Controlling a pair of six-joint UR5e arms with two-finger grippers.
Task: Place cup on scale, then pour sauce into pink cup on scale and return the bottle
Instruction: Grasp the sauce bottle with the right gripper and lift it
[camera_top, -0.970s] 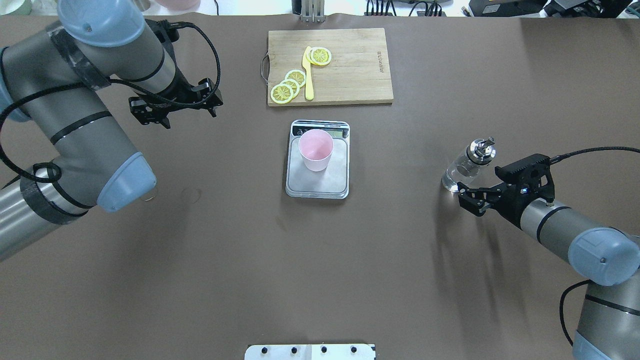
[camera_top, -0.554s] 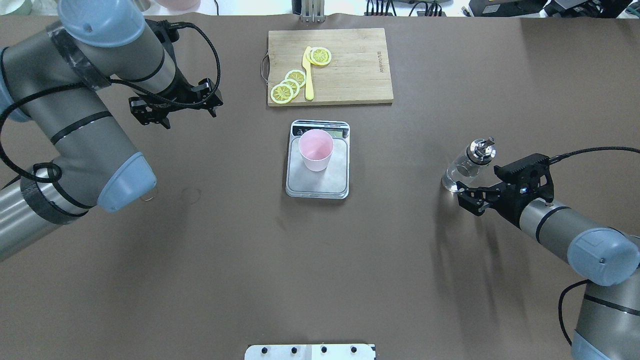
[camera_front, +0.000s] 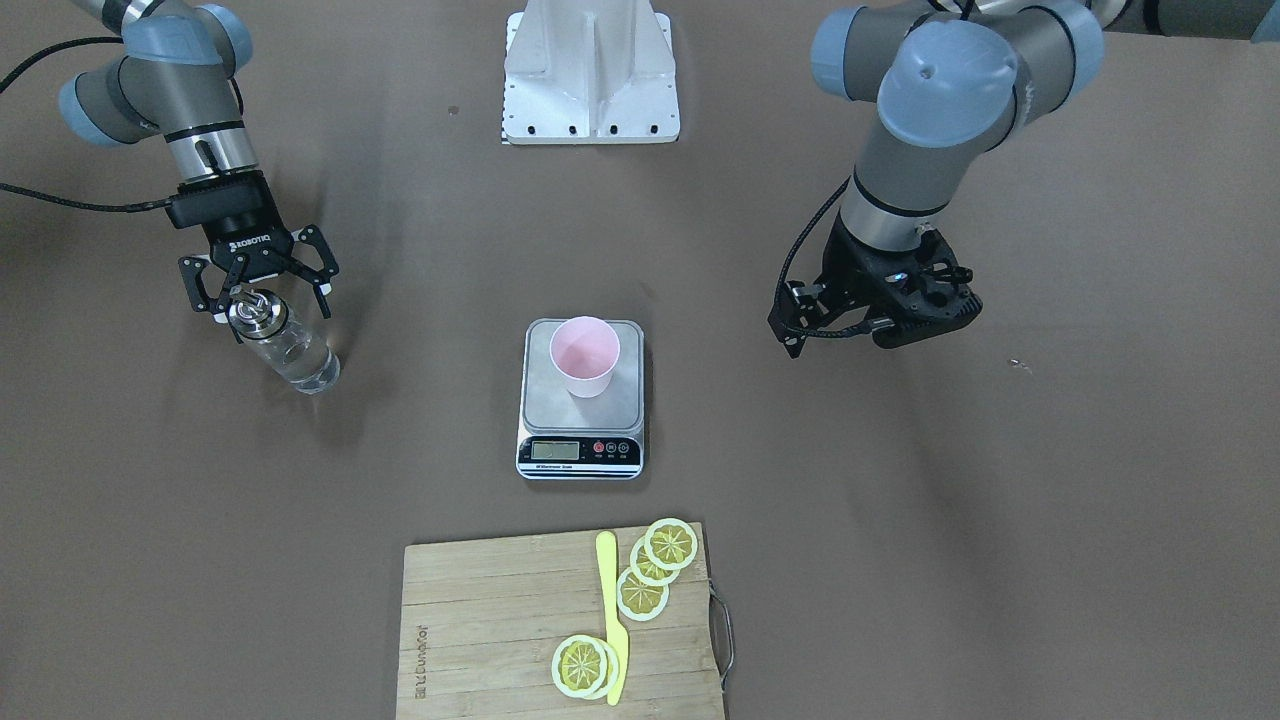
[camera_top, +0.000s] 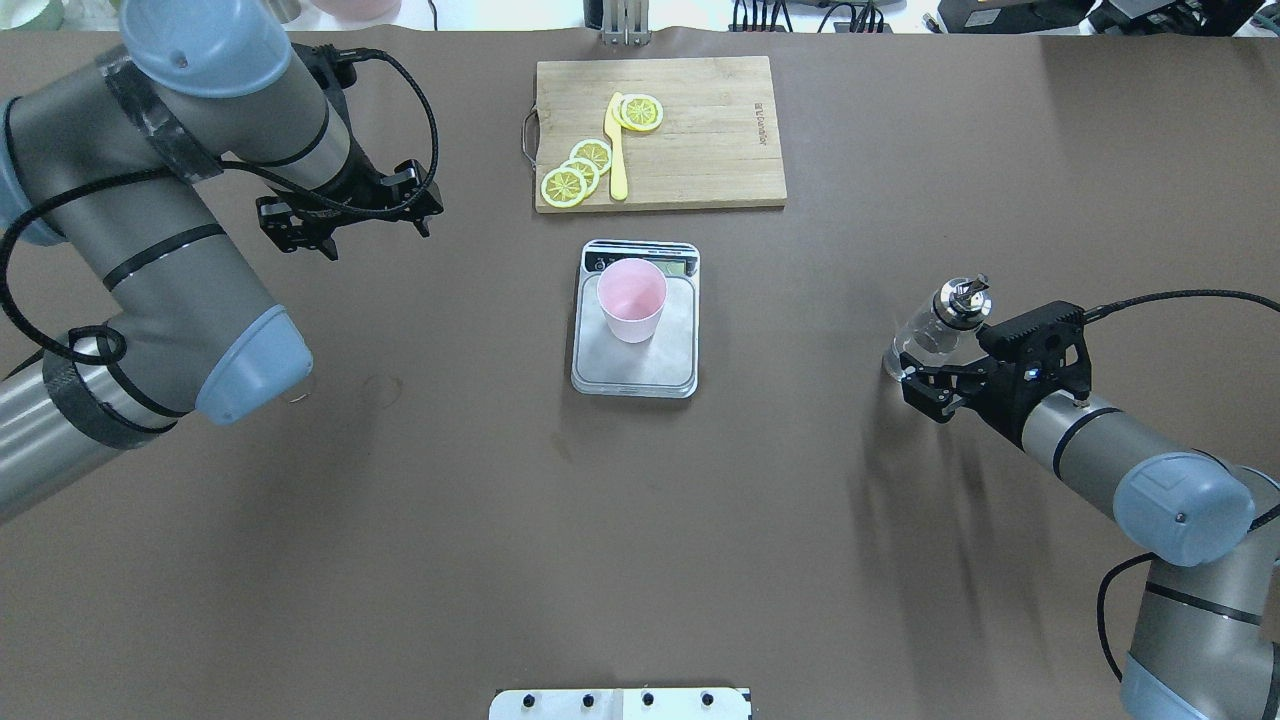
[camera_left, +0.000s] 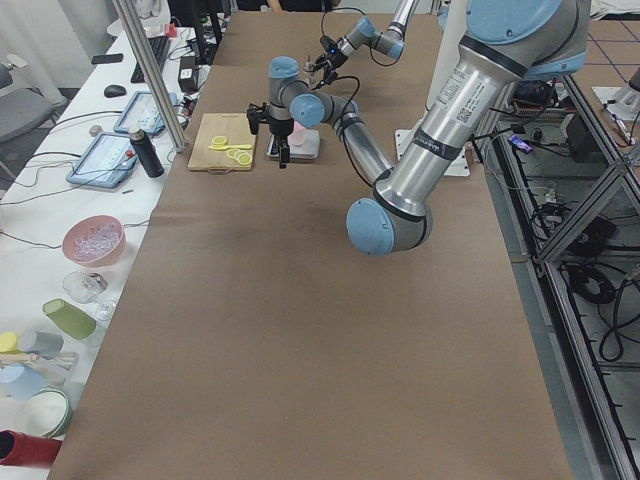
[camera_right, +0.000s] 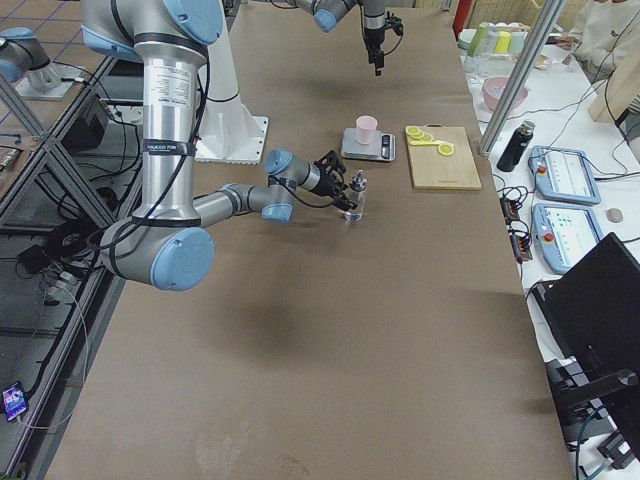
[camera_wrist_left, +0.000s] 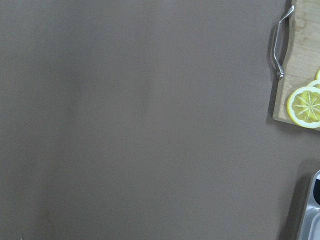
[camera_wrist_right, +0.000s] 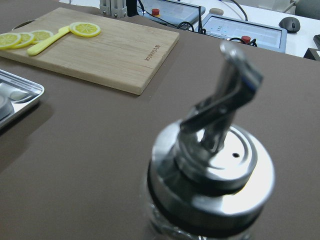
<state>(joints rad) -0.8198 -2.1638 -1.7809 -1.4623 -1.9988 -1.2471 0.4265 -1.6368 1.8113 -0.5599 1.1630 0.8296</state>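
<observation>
Since the pink cup (camera_front: 585, 356) already stands upright on the steel plate of the scale (camera_front: 545, 402) in the middle of the tabletop (camera_front: 900, 560), the job in hand looks to be picking up the bottle (camera_front: 287, 352). It stands upright well off to the robot's right, with the clear sauce (camera_front: 303, 364) inside. The right gripper (camera_front: 268, 305) is at the bottle, jaws spread to either side of it and, as far as I can see, not closed on the glass; its wrist view is filled by the silver spout (camera_wrist_right: 227, 95). To do this well I'd want the squeeze on the glass body below the neck, square on and firm enough that smooth glass won't slip when tipped, then a straight lift before carrying it to the cup. The left gripper (camera_top: 360, 222) hangs with its jaws apart, holding nothing, near the cutting board (camera_front: 490, 610) with lemon slices (camera_front: 670, 543) and a yellow knife (camera_front: 609, 610). The brown covering looks matte and flat; white benches (camera_left: 40, 290) alongside carry tablets (camera_right: 560, 172) and a pink bowl (camera_left: 93, 241).
</observation>
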